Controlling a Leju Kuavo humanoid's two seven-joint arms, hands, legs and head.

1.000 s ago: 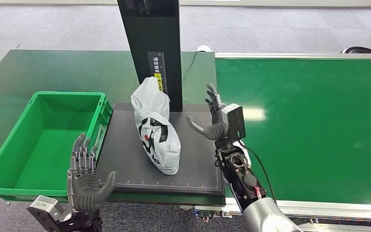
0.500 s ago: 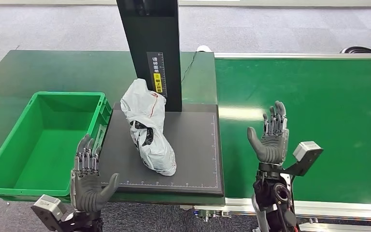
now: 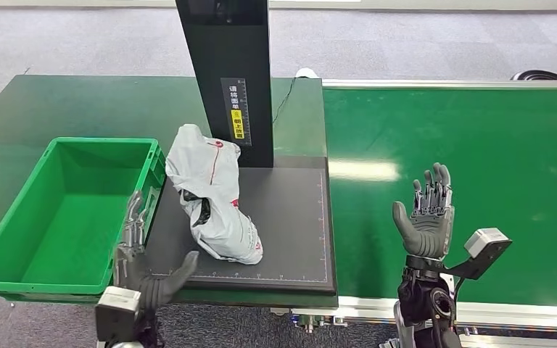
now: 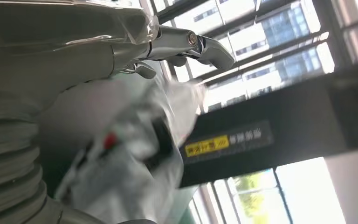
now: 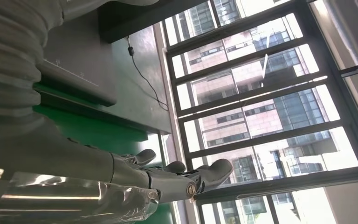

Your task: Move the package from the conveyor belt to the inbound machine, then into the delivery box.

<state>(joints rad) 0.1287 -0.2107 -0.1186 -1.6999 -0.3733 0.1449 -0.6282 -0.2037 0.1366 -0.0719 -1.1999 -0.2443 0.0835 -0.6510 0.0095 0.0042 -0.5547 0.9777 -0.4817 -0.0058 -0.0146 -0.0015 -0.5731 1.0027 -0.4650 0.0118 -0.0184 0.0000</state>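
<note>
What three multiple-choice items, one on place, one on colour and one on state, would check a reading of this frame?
1. Where does the white package lie?
A. On the black platform of the inbound machine
B. Inside the delivery box
C. On the conveyor belt

2. What colour is the delivery box?
A. Blue
B. Green
C. Grey

3. In what state is the right hand?
A. Gripping the package
B. Closed into a fist
C. Open, holding nothing

Answers:
1 A: the package rests on the black platform at the foot of the dark column, between the box and the conveyor belt.
2 B: its walls and floor are bright green.
3 C: the right hand is raised over the belt with its fingers apart and nothing in it, well clear of the package.
</note>
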